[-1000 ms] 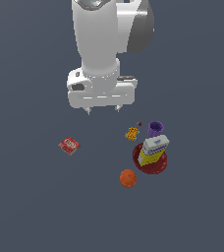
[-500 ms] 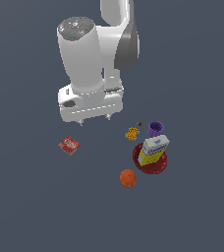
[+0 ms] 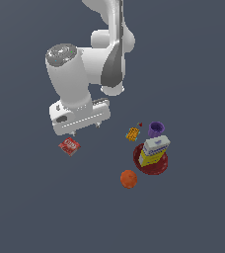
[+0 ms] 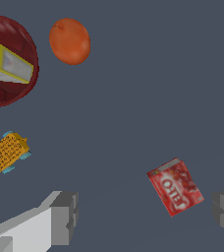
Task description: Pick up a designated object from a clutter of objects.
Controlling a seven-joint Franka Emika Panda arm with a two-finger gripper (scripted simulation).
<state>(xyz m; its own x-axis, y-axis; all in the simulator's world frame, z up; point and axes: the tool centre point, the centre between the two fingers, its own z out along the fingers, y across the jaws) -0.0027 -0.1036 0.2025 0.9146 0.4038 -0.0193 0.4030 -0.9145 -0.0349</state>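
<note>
The small flat red box (image 3: 69, 146) with a white label lies alone on the grey floor at the exterior view's left. My gripper (image 3: 86, 129) is open and empty, hovering just above it and slightly towards the exterior view's right. In the wrist view the red box (image 4: 175, 186) shows between my two grey fingers (image 4: 65, 216), nearer the other one, with my gripper (image 4: 146, 214) held apart from it. The rest of the clutter sits to the exterior view's right.
An orange ball (image 3: 129, 179) lies near the front. A yellow-and-white box (image 3: 153, 150) stands on a dark red plate (image 3: 138, 159). A purple cup (image 3: 156, 129) and a tiny orange-yellow item (image 3: 132, 133) sit behind it. In the wrist view, ball (image 4: 70, 41), plate (image 4: 28, 54) and orange-yellow item (image 4: 7, 152) show.
The arm has swung towards the exterior view's left and lower, bringing the open gripper from above the middle to just over the red box. The objects have not moved.
</note>
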